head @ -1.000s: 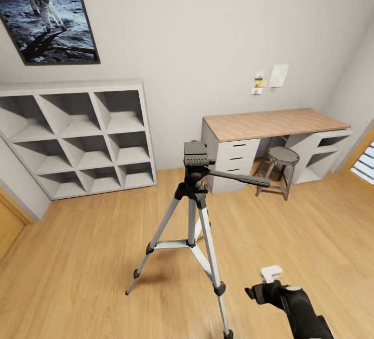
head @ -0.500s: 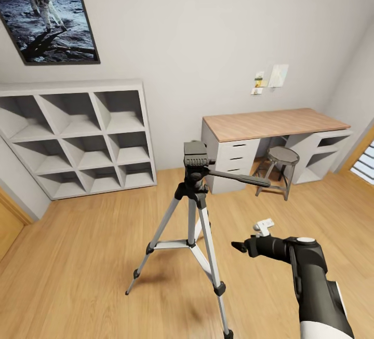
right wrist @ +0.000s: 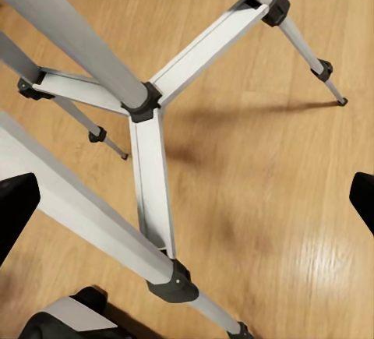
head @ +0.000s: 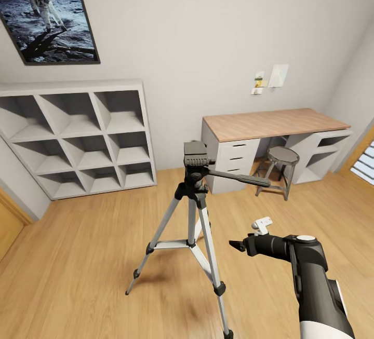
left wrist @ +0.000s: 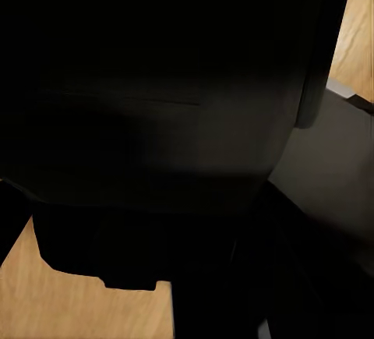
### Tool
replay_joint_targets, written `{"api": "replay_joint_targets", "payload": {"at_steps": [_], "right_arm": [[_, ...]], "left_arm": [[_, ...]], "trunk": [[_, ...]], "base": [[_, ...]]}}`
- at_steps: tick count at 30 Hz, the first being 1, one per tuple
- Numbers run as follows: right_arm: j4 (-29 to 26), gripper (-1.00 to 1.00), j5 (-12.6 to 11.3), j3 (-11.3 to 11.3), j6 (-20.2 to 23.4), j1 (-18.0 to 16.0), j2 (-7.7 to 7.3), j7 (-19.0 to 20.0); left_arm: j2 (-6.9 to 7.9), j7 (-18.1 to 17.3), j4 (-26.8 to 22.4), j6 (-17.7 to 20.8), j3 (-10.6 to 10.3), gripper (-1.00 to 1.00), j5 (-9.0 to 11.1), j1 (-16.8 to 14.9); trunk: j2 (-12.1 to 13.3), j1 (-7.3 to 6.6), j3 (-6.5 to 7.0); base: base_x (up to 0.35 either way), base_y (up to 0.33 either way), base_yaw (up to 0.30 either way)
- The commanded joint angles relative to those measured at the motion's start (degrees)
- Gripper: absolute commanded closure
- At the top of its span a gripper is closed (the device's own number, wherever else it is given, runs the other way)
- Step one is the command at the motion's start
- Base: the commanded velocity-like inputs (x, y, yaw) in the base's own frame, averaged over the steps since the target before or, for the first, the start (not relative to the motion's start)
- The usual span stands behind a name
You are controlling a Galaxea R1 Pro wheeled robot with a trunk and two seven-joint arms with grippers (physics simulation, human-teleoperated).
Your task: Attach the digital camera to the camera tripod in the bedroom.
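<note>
Head: tripod (head: 198, 209) standing, right gripper (head: 238, 246) beside it. Right wrist: fingers (right wrist: 15, 206) spread, tripod's leg braces below. Left gripper's state unclear.

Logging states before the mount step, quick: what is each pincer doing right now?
Left pincer: cannot be told; its wrist view is dark.
Right pincer: open, empty, aimed at the camera tripod.
</note>
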Motion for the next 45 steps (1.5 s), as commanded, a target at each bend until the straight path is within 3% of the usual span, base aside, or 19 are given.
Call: {"api": "replay_joint_targets", "payload": {"at_steps": [1, 20, 28, 31, 36, 45], "right_arm": [[-0.08, -1.0, 0.42, -0.17, 0.37, -0.08, 0.05, 0.53], [-0.08, -1.0, 0.32, -0.32, 0.46, -0.08, -0.35, 0.89], [-0.08, -1.0, 0.34, -0.12, 0.32, -0.08, -0.9, 7.89], [-0.08, -1.0, 0.41, 0.41, 0.2, -0.08, -0.98, 9.77], [0.19, -1.0, 0.54, 5.04, 0.19, -0.08, -0.45, 10.1], [1.13, -1.0, 0.59, 5.52, 0.19, -0.08, -0.18, 10.0]], "left_arm": [[0.04, 0.01, -0.13, 0.1, -0.42, 1.0, 0.42, -0.02], [0.02, -0.06, -0.14, 0.09, -0.48, 1.0, 0.25, -0.02], [0.06, -0.06, 0.04, 0.07, -0.52, 1.0, 0.27, -0.02], [0.1, -0.06, 0.12, 0.07, -0.56, 1.0, 0.27, -0.02], [0.09, -0.06, 0.17, 0.07, -0.56, 1.0, 0.28, -0.02], [0.1, -0.06, 0.17, 0.06, -0.56, 1.0, 0.28, -0.02]], "trunk": [[-0.11, 0.03, -0.11], [-0.11, 0.03, -0.11], [-0.11, 0.03, -0.11], [-0.11, 0.03, -0.11], [-0.11, 0.03, -0.11], [-0.11, 0.03, -0.11]], "base": [[0.0, 0.0, 0.0], [0.033, 0.07, 0.0], [0.0, 0.001, 0.0], [0.0, 0.0, 0.0], [0.0, 0.0, 0.0], [0.0, 0.0, 0.0]]}}
